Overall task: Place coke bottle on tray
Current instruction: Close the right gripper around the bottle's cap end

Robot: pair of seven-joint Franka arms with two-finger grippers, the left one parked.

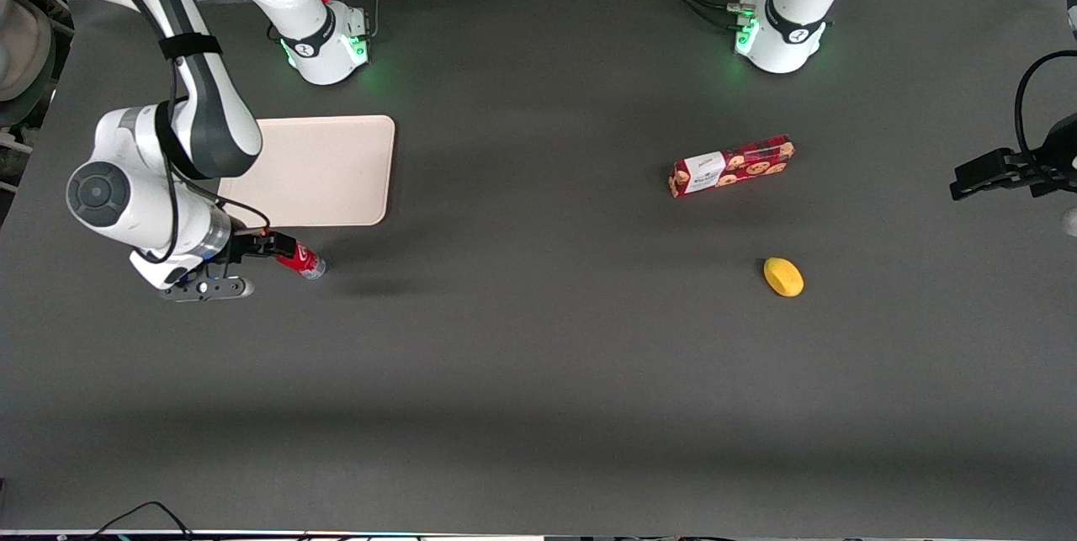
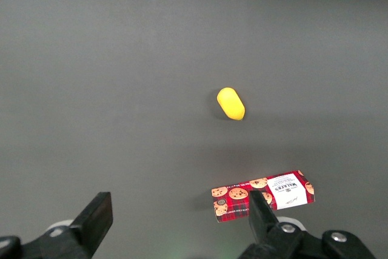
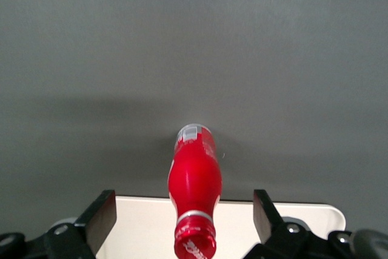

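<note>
The right arm's pincer (image 1: 267, 246) sits well above the desk (image 1: 538, 373) at the working arm's end, just nearer the front camera than the tray (image 1: 324, 171). The coke bottle (image 1: 299, 260) is right at its tip, standing upright with the cap end toward the pincer and the silvery base pointing down. From the wrist camera the bottle (image 3: 195, 195) runs straight down the gap, cap closest to the lens, and the two fingers (image 3: 100, 216) stand wide on either side with clear space between each pad and the red body, so the pincer is spread open and nothing is gripped. The beige tray (image 3: 145, 228) shows under the cap end in that view, but whether the bottle touches it or the desk I can't tell. Toward the parked arm's end lie a red cookie box (image 1: 731, 165) and, nearer the front camera, a small yellow lemon-like object (image 1: 783, 277), well apart from the bottle
</note>
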